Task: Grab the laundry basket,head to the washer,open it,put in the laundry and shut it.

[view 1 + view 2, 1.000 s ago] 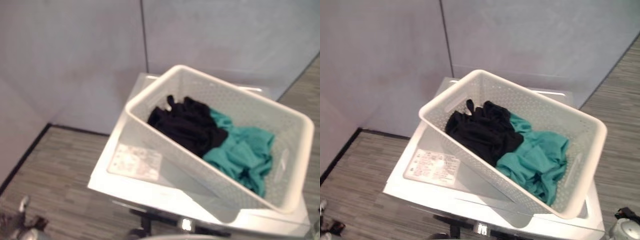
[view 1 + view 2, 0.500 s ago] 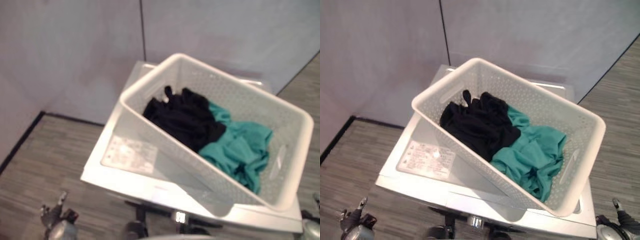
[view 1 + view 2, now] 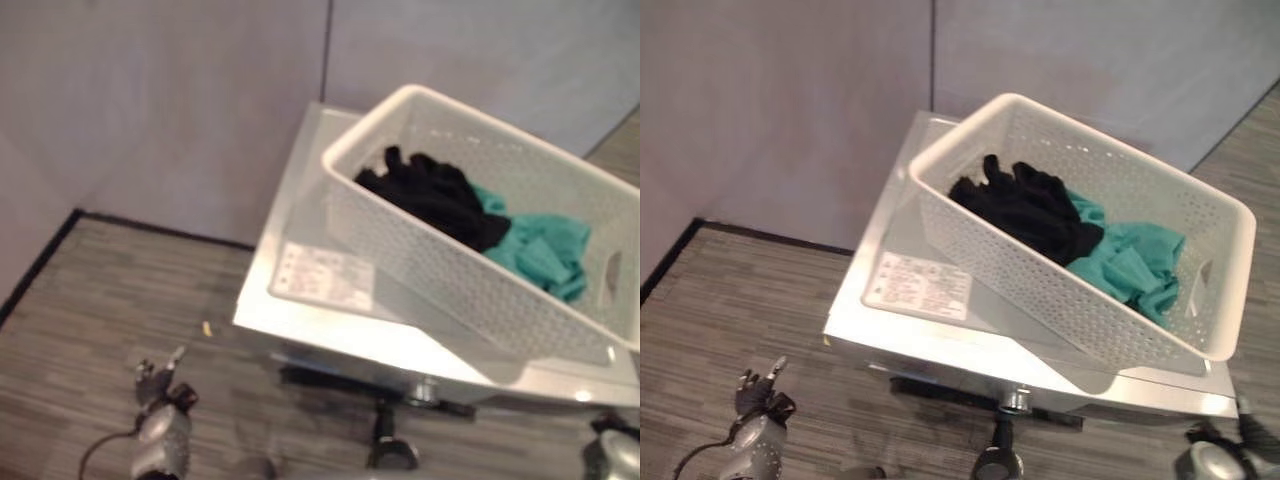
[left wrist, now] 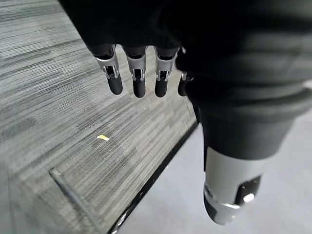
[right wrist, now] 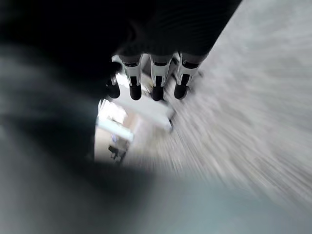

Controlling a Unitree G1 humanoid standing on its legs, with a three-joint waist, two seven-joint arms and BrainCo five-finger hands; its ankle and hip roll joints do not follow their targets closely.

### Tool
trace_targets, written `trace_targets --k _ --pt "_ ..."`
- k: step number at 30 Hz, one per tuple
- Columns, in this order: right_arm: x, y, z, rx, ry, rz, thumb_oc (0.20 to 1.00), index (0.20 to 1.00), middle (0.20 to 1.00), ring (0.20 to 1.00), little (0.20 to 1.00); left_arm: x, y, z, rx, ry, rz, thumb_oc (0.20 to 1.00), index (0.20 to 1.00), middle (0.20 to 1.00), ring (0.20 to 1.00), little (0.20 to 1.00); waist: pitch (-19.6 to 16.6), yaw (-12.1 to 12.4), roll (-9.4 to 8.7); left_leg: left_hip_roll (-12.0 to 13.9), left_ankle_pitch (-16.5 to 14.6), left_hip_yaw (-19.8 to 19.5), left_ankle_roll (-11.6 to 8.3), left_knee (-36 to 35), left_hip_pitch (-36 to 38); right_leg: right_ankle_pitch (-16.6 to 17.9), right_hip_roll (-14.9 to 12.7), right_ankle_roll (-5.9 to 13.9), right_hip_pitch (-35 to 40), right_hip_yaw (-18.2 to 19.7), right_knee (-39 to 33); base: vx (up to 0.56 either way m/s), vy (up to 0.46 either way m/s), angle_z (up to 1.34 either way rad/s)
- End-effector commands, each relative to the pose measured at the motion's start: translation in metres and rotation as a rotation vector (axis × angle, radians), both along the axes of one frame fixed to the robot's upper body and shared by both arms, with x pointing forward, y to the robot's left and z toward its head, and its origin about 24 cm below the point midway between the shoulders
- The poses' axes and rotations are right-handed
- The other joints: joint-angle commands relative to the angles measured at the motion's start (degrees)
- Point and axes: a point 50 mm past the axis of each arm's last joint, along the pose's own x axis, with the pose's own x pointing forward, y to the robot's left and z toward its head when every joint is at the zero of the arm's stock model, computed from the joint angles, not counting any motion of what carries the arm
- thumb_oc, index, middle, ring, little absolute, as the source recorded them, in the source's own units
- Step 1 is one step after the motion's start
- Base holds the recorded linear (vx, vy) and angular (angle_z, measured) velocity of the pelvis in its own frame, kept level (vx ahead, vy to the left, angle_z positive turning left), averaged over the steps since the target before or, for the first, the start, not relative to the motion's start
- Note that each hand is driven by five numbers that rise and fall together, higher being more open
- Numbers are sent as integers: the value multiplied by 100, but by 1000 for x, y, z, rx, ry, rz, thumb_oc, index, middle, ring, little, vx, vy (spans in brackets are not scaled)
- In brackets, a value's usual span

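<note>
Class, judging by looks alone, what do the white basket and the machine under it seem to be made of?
White perforated laundry basket: probably moulded plastic, matt, with rows of small holes and cut-out handles. White washer beneath it: likely painted metal or glossy plastic; its smooth top reflects light.

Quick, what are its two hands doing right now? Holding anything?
Left hand: open, fingers relaxed above the floor, holding nothing.
Right hand: open, fingers straight, holding nothing.

A: Which parts can you not read?
B: The basket (image 3: 470,270) runs off the left eye view's right edge. The label (image 3: 918,285) print is too small.
A: And your right hand (image 3: 1240,440)?
B: Cut off at the corner; its wrist view is blurred.
</note>
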Motion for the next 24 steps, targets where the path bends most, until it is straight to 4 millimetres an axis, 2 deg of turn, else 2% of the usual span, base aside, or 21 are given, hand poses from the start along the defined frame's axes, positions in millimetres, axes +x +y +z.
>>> trace_targets --k 1,2,4,5,6,8,9,11,13,17,20,21,22,23,24 --pt "63 29 35 -132 -125 227 1000 1000 1000 1000 1000 19 15 25 115 -86 -51 1000 1000 1000 1000 1000 104 360 365 91 -175 -86 218 -1318 1592 -34 340 413 -958 -88 -433 -241 289 -59" --pt "63 29 35 -132 -125 227 1000 1000 1000 1000 1000 19 16 25 116 -86 -50 1000 1000 1000 1000 1000 104 357 347 73 -162 -89 222 -1325 1588 -31 322 415 -969 -81 -428 -249 264 -46" --pt "75 35 40 -131 -148 254 1000 1000 1000 1000 1000 21 17 28 132 -94 -67 1000 1000 1000 1000 1000 209 377 451 -5 -54 -63 299 -1304 1494 -149 180 390 -1066 -40 -55 -241 171 -38" --pt "78 38 42 -135 -160 269 1000 1000 1000 1000 1000 24 18 33 160 -102 -88 1000 1000 1000 1000 1000 251 355 520 -110 87 -159 392 -1300 1333 -270 192 319 -971 400 409 -292 176 2" --pt "78 38 45 -147 -177 272 1000 1000 1000 1000 1000 26 18 35 169 -107 -101 1000 1000 1000 1000 1000 233 348 561 -149 141 -215 436 -1319 1261 -355 236 307 -852 610 577 -307 149 21" --pt "77 38 44 -139 -189 275 1000 1000 1000 1000 1000 26 18 36 177 -108 -114 1000 1000 1000 1000 1000 200 363 551 -208 262 -244 459 -1373 1179 -406 218 279 -779 753 750 -183 40 37" --pt "78 39 46 -142 -207 284 1000 1000 1000 1000 1000 23 21 36 180 -99 -117 1000 1000 1000 1000 1000 101 445 570 -215 380 -258 503 -1430 1047 -518 195 252 -569 845 906 -189 -22 38" --pt "79 41 49 -150 -223 295 1000 1000 1000 1000 1000 19 25 35 180 -87 -109 1000 1000 1000 1000 1000 15 533 565 -211 453 -231 518 -1459 963 -562 144 249 -444 800 964 -174 -55 18" --pt "82 43 48 -131 -238 308 1000 1000 1000 1000 1000 11 29 31 166 -56 -91 1000 1000 1000 1000 1000 -168 728 519 -178 616 -160 534 -1519 748 -668 58 245 -106 714 999 -189 -113 -20" --pt "87 49 48 -125 -241 349 1000 1000 1000 1000 1000 0 34 25 149 -18 -69 1000 1000 1000 1000 1000 -397 952 419 -113 819 19 500 -1628 552 -663 -47 291 260 518 960 -143 -138 -44" --pt "88 50 50 -130 -239 357 1000 1000 1000 1000 1000 -3 36 23 145 -9 -64 1000 1000 1000 1000 1000 -435 993 368 -64 929 45 446 -1645 473 -638 -7 338 305 537 1094 -120 -201 -28" --pt "88 52 52 -146 -234 368 1000 1000 1000 1000 1000 -3 36 23 143 -6 -66 1000 1000 1000 1000 1000 -451 1032 297 3 1019 56 376 -1621 354 -835 86 356 444 579 1055 -79 -170 -22" --pt "88 52 52 -145 -233 367 1000 1000 1000 1000 1000 -3 36 23 144 -6 -66 1000 1000 1000 1000 1000 -453 1030 292 7 1017 49 366 -1612 349 -846 90 349 450 569 1054 -107 -244 -6" --pt "88 52 54 -155 -232 371 1000 1000 1000 1000 1000 -3 36 23 146 -3 -68 1000 1000 1000 1000 1000 -465 1049 258 49 1047 24 330 -1601 311 -997 152 346 521 598 996 -109 -312 4" --pt "90 57 57 -170 -237 392 1000 1000 1000 1000 1000 -3 37 23 146 -2 -67 1000 1000 1000 1000 1000 -428 1085 227 231 1138 30 169 -1554 261 -1337 283 283 622 472 888 -162 -467 9"
